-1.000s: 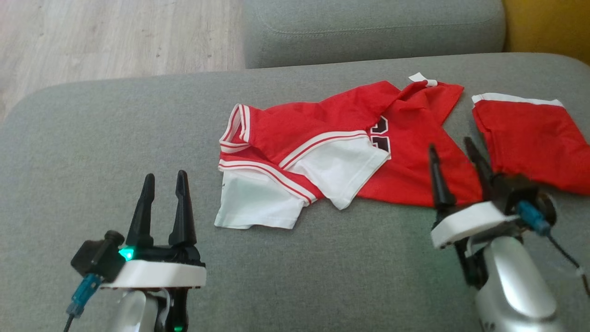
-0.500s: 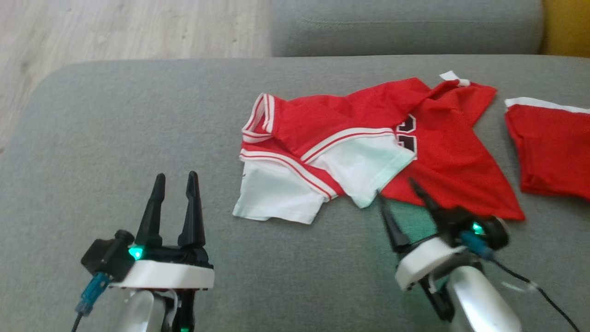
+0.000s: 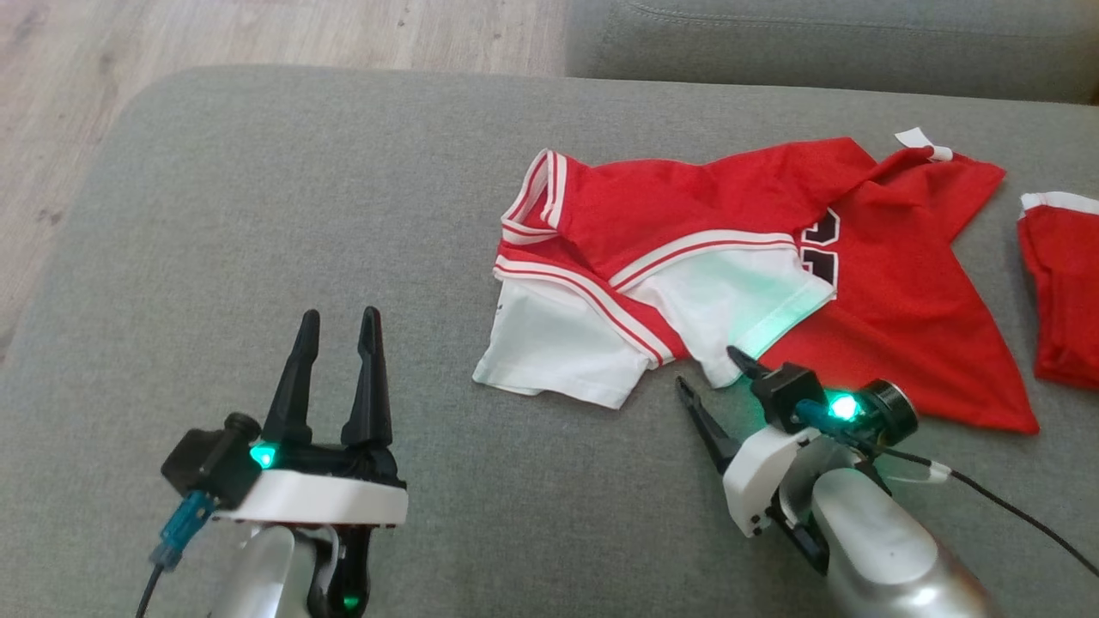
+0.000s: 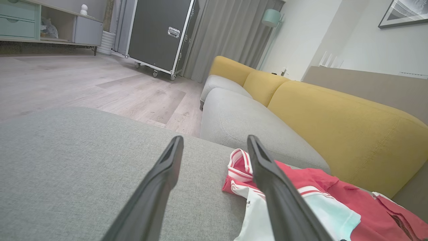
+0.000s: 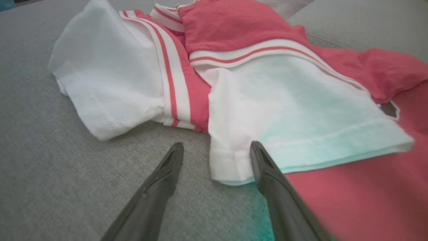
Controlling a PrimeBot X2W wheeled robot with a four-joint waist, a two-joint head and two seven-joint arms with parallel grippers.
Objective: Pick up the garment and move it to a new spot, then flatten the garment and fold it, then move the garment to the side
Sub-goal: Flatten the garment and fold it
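The garment (image 3: 867,283) is a red jersey with white sleeves and striped trim, lying crumpled on the grey sofa seat (image 3: 258,240). My right gripper (image 3: 709,367) is open just in front of the lower white sleeve. In the right wrist view the sleeve's hemmed corner (image 5: 230,164) lies between my right gripper's (image 5: 216,144) spread fingers, low over the cushion, and nothing is held. My left gripper (image 3: 340,314) stands open and empty over bare cushion to the left of the garment. In the left wrist view the garment (image 4: 321,187) lies beyond the left gripper (image 4: 215,137), to its right.
A second red cloth with a white band (image 3: 1065,283) lies at the right edge of the seat. Another grey cushion (image 3: 816,43) sits beyond, with wooden floor (image 3: 258,34) to the left. A yellow backrest (image 4: 334,117) and a black wheeled case (image 4: 157,30) stand farther off.
The head camera has shifted, sliding the scene to the right. My right gripper has moved left along the garment, from the red hem to the white sleeve's corner, and turned. The left gripper holds still.
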